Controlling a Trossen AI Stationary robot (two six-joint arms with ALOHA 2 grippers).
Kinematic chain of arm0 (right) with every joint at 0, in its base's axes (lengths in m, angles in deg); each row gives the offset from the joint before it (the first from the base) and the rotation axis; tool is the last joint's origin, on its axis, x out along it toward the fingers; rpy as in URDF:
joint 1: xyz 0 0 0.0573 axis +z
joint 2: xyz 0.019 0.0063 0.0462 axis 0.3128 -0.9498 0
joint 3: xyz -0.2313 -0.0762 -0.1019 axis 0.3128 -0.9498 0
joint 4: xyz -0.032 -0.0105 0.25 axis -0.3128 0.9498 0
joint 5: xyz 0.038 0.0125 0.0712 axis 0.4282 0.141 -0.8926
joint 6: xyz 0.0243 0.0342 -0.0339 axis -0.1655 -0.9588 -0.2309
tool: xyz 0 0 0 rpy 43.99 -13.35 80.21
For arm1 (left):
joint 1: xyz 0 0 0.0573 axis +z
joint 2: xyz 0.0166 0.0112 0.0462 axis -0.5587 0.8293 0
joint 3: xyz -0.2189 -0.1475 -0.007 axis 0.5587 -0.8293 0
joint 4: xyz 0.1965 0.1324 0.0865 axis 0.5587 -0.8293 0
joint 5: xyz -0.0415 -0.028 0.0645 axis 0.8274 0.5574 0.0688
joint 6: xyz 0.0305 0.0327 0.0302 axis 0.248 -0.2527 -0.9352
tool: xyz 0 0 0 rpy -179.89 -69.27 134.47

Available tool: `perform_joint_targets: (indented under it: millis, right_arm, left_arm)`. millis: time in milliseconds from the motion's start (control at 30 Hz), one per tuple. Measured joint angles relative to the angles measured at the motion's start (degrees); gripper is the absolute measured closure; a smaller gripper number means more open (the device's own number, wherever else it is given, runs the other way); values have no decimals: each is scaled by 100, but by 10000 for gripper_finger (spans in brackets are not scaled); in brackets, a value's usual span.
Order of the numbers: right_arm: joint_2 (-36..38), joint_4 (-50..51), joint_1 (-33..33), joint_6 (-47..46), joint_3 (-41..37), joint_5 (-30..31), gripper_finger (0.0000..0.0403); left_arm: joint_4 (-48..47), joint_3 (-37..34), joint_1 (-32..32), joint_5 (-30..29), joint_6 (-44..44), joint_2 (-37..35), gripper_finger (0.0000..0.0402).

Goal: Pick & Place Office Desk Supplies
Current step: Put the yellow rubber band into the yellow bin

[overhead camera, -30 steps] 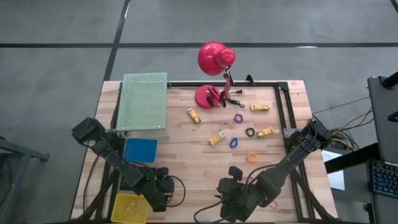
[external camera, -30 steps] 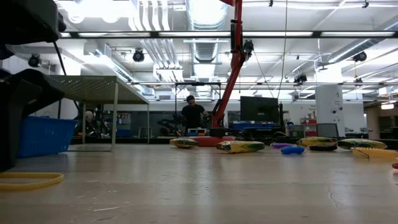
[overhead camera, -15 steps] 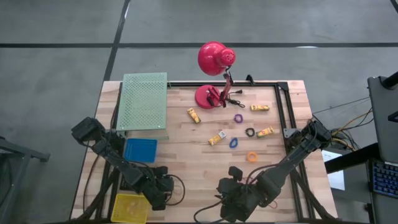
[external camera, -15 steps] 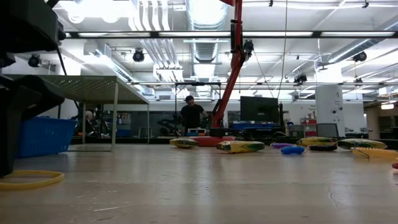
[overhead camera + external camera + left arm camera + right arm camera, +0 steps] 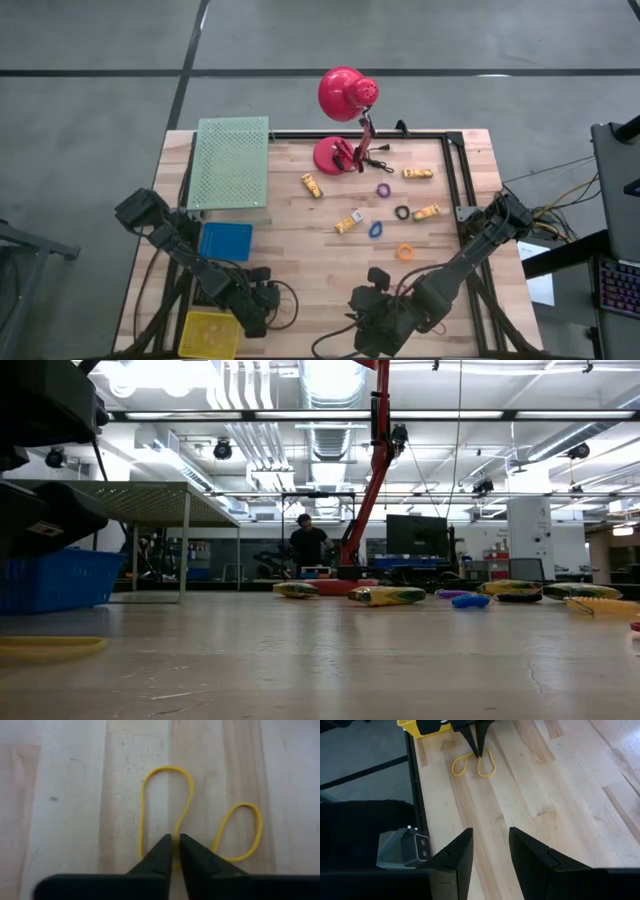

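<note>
My left claw (image 5: 175,851) is down at the near edge of the table (image 5: 300,245), its two fingers pressed together on the middle of a yellow rubber band (image 5: 167,805), pinching it so the band bulges into two loops, one on each side of my fingertips. From my right wrist I see the same thing: left claw (image 5: 476,751) nipping the rubber band (image 5: 472,765) against the wood, with the yellow bin (image 5: 412,725) just behind it. My right claw (image 5: 490,837) hangs near the same front edge, fingers spread with nothing between them. Farther up the table the other supplies lie scattered near the red lamp (image 5: 343,95): yellow pieces (image 5: 312,186), a purple ring (image 5: 383,189), a black ring (image 5: 402,212), a blue ring (image 5: 376,229) and an orange ring (image 5: 405,251). Whether the band has left the wood, I can't quite tell.
</note>
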Motion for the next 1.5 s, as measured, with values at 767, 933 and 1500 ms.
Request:
perform_joint_targets:
  millis: [767,933,1500]
  right_arm:
    - [0,2,0,1,0,1,282]
    - [0,2,1,0,0,2,282]
    - [0,2,-1,0,0,2,282]
  left_arm:
    - [-1275,1054,1,-425,-505,4,398]
    - [-1910,1584,7,-684,-679,-3,399]
    - [-4890,3635,-128,-808,-77,-9,399]
